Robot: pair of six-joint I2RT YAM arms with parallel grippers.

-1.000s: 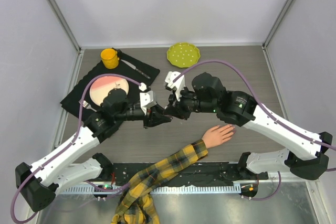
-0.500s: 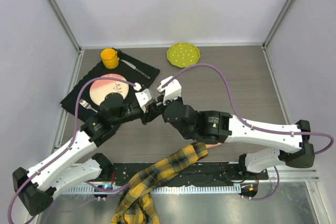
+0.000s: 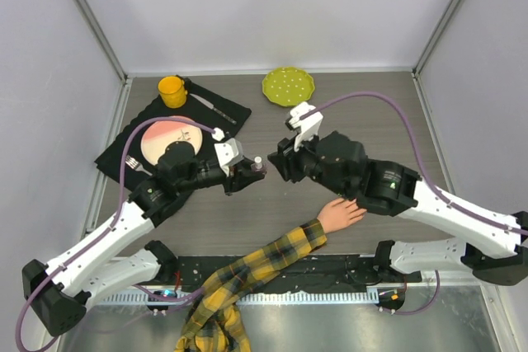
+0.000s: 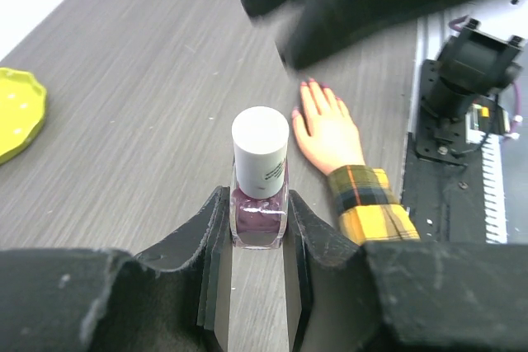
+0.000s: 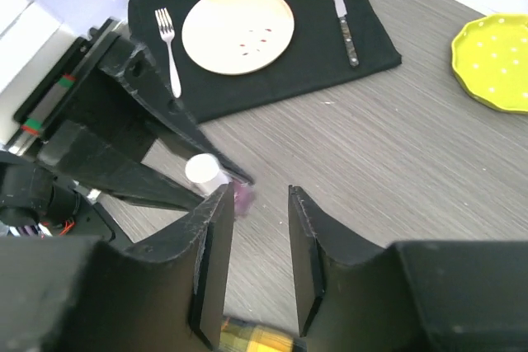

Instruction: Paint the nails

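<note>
My left gripper is shut on a small polish bottle with purple liquid and a white cap, and holds it upright between its pads. The pale mannequin hand lies palm down on the table with a yellow-and-black plaid sleeve. In the left wrist view the hand lies beyond the bottle, and its nails are tiny and pinkish. My right gripper is open and empty, just right of the bottle. In the right wrist view the bottle sits beside the left finger.
A black mat at the back left holds a pink plate, a fork, a knife and a yellow cup. A yellow-green dotted plate sits at the back centre. Grey walls enclose the table.
My right arm swung over the mannequin hand, then pulled back to the right; the hand shows again. My left gripper keeps the bottle and has shifted slightly.
</note>
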